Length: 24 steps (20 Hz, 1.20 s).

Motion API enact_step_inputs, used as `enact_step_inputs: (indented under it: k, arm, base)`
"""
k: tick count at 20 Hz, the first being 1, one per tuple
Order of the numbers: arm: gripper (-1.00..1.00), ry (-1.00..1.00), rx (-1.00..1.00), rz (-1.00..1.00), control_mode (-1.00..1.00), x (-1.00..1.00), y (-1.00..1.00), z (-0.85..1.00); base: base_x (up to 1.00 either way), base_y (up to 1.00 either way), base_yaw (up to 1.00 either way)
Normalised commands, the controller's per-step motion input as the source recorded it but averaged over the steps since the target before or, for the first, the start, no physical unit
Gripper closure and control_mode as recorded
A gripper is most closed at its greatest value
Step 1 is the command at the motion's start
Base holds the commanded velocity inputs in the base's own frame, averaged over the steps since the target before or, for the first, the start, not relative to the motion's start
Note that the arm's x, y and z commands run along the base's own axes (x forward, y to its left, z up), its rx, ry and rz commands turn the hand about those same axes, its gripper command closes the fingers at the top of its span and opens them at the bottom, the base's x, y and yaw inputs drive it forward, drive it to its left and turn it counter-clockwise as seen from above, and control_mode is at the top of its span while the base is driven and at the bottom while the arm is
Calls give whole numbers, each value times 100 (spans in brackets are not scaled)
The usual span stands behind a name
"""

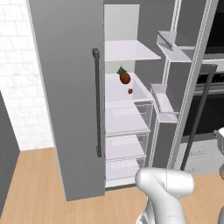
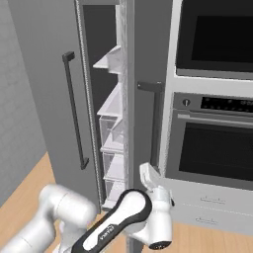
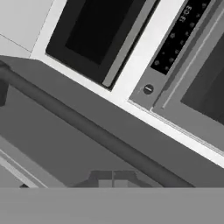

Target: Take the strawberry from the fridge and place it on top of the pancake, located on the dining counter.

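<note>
Reaching for strawberry on fridge shelf needs path clear of open door; tool state cannot be told.

A kitchen: open fridge beside a built-in oven, wood floor.

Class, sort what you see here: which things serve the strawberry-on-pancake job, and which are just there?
Job things:
strawberry, on a white shelf
fridge, right door open
gripper, pointing at the door handle

Just there:
orange-brown fruit, behind the strawberry
wall ovens
</note>
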Motion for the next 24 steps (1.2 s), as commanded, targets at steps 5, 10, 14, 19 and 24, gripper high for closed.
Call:
enact_step_inputs:
  k: [5, 10, 14, 19, 24]
  arm:
    - [100, -26, 3, -4, -100, -91, 1, 86]
    - [100, 9, 1, 0, -100, -85, 75, 100]
    - [100, 51, -1, 4, -100, -19, 61, 100]
    - [100, 72, -2, 7, -100, -6, 58, 100]
    - [100, 58, -10, 8, -100, -11, 81, 75]
  base:
    - [0, 0, 0]
    - [0, 0, 0]
    - [0, 0, 0]
    - [0, 0, 0]
    - [0, 0, 0]
